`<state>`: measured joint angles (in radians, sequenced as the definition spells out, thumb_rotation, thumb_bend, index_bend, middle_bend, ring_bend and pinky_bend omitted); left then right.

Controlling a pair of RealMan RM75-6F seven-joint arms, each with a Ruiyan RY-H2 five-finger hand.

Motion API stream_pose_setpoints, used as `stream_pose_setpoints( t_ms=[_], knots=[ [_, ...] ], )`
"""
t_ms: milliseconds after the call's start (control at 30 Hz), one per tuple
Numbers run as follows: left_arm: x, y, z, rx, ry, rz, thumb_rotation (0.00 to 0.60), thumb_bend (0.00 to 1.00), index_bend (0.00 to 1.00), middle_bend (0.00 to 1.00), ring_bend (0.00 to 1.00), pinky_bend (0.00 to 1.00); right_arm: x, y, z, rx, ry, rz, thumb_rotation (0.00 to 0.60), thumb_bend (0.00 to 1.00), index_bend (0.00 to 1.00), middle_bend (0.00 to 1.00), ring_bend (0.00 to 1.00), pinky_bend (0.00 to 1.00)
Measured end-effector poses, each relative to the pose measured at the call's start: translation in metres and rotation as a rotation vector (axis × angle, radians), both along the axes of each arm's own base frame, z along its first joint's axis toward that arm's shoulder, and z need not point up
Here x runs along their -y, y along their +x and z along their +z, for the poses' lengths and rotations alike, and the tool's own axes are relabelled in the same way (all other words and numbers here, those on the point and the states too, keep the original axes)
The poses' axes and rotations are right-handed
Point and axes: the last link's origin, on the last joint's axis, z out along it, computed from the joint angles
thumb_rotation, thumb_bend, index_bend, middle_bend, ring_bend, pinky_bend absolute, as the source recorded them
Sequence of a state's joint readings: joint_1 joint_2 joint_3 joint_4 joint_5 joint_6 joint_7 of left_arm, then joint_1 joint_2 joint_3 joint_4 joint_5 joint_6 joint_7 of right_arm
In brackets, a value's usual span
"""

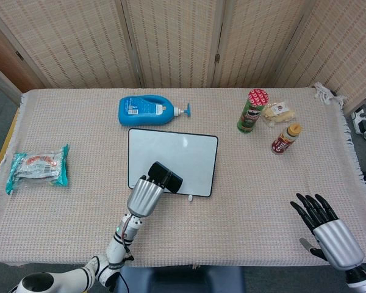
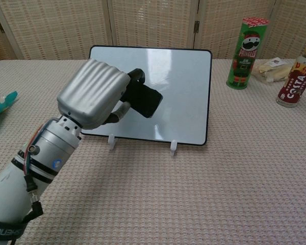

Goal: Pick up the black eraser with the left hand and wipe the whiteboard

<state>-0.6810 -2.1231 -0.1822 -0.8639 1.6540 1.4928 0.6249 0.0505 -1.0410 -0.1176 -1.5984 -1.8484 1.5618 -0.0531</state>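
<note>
My left hand (image 1: 145,195) (image 2: 93,93) holds the black eraser (image 1: 165,176) (image 2: 143,98) up in front of the whiteboard (image 1: 180,155) (image 2: 179,88). The eraser sits over the board's lower left part in the head view; I cannot tell whether it touches the surface. The whiteboard stands tilted on two small white feet in the middle of the table. My right hand (image 1: 329,234) hovers over the table's front right with its fingers spread and nothing in it; the chest view does not show it.
A blue pump bottle (image 1: 148,110) lies behind the board. A green Pringles can (image 1: 251,111) (image 2: 247,53), a wrapped snack (image 1: 278,112) (image 2: 272,68) and a small Costa coffee bottle (image 1: 284,138) (image 2: 297,74) stand at the back right. A teal packet (image 1: 38,166) lies at the left.
</note>
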Motion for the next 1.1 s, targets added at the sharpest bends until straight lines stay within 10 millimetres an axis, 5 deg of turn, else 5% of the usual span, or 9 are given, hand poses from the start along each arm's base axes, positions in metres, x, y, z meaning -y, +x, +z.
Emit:
stream_pose_setpoints(
  t_ms=[433, 900, 1100],
  knots=[
    [-0.018, 0.015, -0.027, -0.148, 0.042, 0.141, 0.6, 0.45, 0.62, 1.0, 0.95, 1.0, -0.002, -0.001, 0.005, 0.014, -0.001, 0.006, 0.6, 0.27, 0.0, 0.0, 0.0, 0.0],
    [-0.016, 0.015, -0.028, -0.174, 0.041, 0.183, 0.6, 0.43, 0.23, 1.0, 0.95, 1.0, -0.002, -0.001, 0.006, 0.015, -0.007, 0.007, 0.6, 0.27, 0.0, 0.0, 0.0, 0.0],
    [-0.009, 0.016, -0.025, -0.177, 0.04, 0.185, 0.6, 0.37, 0.16, 1.0, 0.95, 1.0, -0.003, -0.001, 0.005, 0.014, -0.009, 0.008, 0.6, 0.27, 0.0, 0.0, 0.0, 0.0]
  ],
)
